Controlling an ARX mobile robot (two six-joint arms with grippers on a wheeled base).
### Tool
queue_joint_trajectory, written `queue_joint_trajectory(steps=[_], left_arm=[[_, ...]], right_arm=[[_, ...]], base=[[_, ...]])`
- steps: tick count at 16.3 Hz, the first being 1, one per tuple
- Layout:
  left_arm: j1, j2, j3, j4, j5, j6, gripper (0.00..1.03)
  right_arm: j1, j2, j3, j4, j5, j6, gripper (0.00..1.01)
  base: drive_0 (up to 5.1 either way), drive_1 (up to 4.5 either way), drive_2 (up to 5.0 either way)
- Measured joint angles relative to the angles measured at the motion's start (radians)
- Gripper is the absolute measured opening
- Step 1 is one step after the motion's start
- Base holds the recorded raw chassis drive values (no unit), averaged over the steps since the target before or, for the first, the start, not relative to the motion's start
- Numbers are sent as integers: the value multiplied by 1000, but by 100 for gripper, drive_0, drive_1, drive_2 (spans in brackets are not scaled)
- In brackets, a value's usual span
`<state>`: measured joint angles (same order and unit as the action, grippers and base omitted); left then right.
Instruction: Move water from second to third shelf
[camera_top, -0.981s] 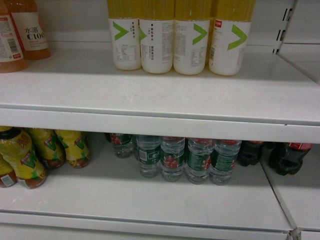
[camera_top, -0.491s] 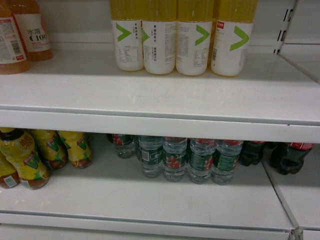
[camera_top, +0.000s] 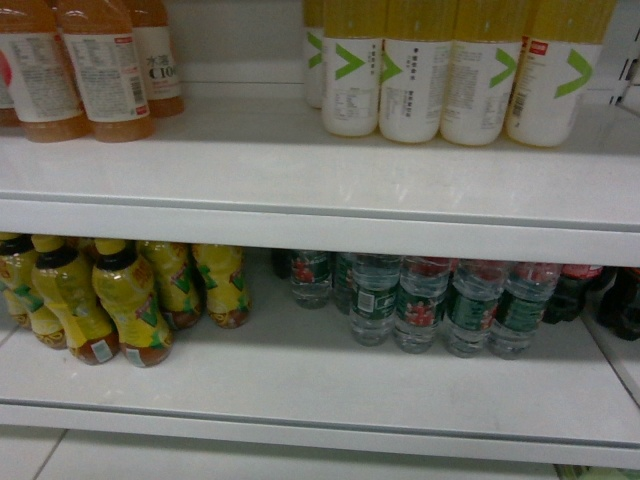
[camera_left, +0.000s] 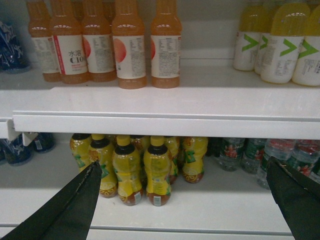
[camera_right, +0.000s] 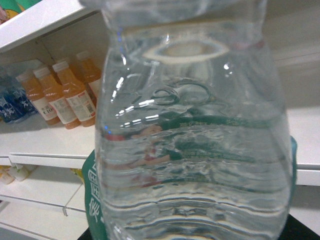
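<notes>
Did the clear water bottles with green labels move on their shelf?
No. The clear water bottles with green labels sit rightwards in view, but the white shelf edge shifted equally; the camera moved.

Five water bottles (camera_top: 424, 305) shelved, five white-labelled yellow bottles (camera_top: 411, 85).

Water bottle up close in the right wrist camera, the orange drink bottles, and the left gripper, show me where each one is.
water bottle (camera_right: 192, 150): right wrist view, clear ribbed body.
orange drink bottles (camera_left: 129, 55): left wrist view, white label.
left gripper (camera_left: 182, 200): left wrist view, midway between its dark fingertips.
</notes>
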<state>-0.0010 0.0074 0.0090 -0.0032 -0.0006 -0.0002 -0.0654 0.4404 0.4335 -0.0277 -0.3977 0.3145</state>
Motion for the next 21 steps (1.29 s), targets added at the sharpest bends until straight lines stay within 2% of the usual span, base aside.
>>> queue_joint_trajectory(steps=[21], left_arm=[[0,0,0,1,0,0,98]], right_arm=[[0,-4,0,2,-3,0,42]], base=[[-497,248,248]])
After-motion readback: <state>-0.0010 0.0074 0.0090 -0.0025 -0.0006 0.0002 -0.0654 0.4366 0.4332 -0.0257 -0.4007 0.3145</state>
